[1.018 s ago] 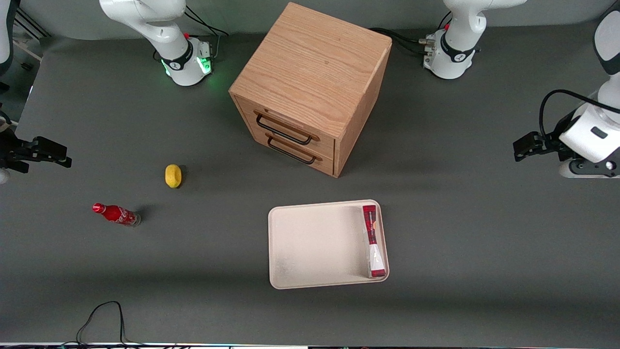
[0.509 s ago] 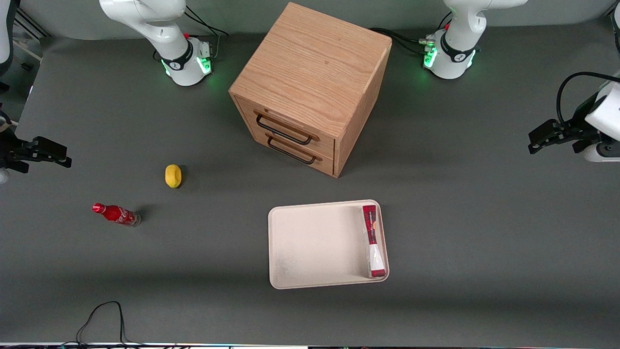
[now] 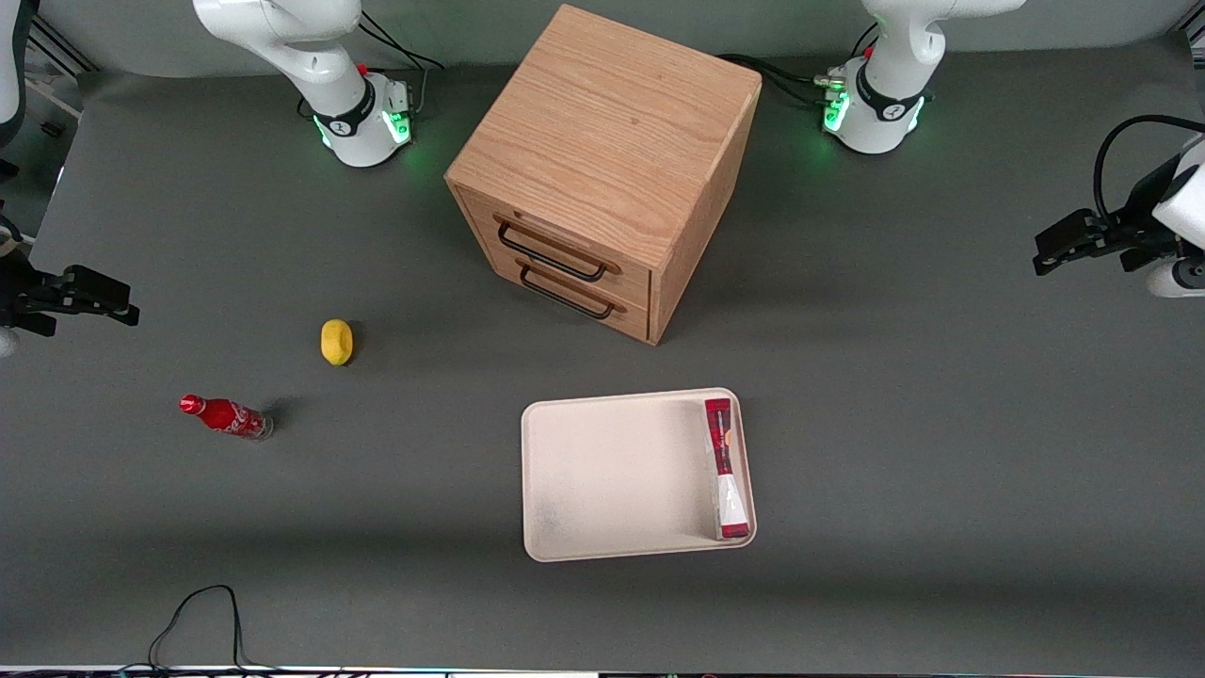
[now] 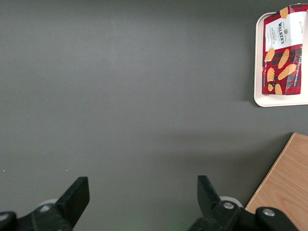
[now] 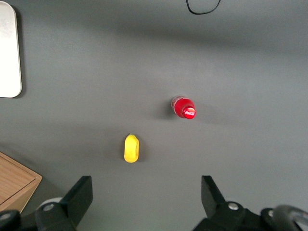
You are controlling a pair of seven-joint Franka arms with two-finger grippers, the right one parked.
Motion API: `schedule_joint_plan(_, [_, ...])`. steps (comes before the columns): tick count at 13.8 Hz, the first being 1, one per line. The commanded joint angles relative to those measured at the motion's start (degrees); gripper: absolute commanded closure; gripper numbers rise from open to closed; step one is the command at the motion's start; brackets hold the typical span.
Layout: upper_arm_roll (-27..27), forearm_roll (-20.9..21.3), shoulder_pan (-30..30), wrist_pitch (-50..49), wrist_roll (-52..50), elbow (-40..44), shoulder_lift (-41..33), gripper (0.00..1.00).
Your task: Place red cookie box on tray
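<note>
We see the red cookie box [image 3: 727, 468] lying in the tray [image 3: 602, 471] at its three-o'clock rim; our end effector [image 3: 1059, 247] hovers released, well apart.

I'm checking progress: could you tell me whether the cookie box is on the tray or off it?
On it. The cookie box lies inside the tray, along its rim; the gripper is open, away over bare table.
</note>
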Motion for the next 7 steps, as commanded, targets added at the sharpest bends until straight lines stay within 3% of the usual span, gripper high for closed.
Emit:
schedule_joint_plan(1, [0.82,-0.43,-0.47,-1.68,3.09,0.82,0.24,0.0])
schedule_joint_plan(7, [0.82,-0.52,-1.08,-2.12,2.13,1.18,0.95,0.0])
